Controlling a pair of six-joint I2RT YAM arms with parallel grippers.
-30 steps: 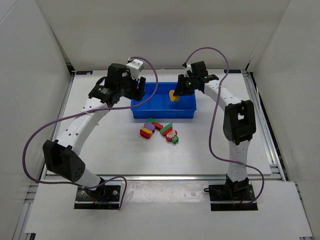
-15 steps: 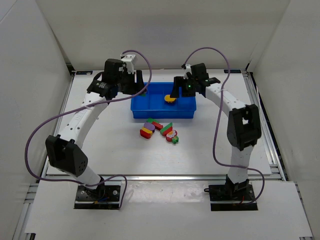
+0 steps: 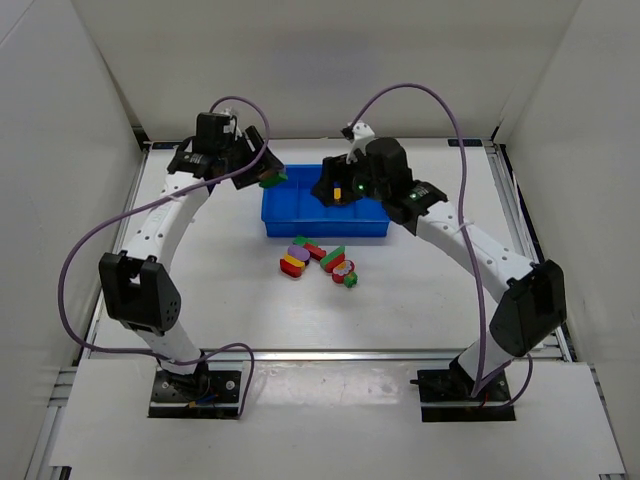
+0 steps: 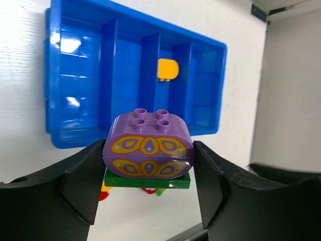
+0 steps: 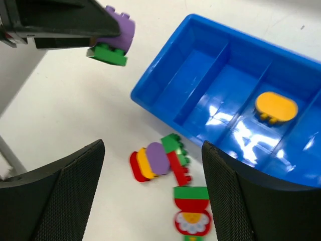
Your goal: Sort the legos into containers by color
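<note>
My left gripper (image 4: pixel 149 173) is shut on a purple oval lego (image 4: pixel 149 145) with a green plate (image 4: pixel 148 179) stuck under it. It holds the piece in the air by the left end of the blue tray (image 3: pixel 300 226), and the right wrist view shows this purple lego (image 5: pixel 120 31) too. My right gripper (image 5: pixel 153 191) is open and empty, high above the tray (image 5: pixel 159 56). One yellow lego (image 5: pixel 276 107) lies in the tray's third compartment from the left; the left wrist view also shows this yellow lego (image 4: pixel 167 69).
The loose legos (image 3: pixel 320 262) lie just in front of the tray: a purple oval on yellow and red (image 5: pixel 153 159), a green and red bar (image 5: pixel 178 155), a green and red stack (image 5: pixel 190 211). White enclosure walls stand at both sides and the back.
My right gripper opened and left the yellow lego in the tray, then swung left and up over it. My left gripper turned its purple lego by the tray's left end.
</note>
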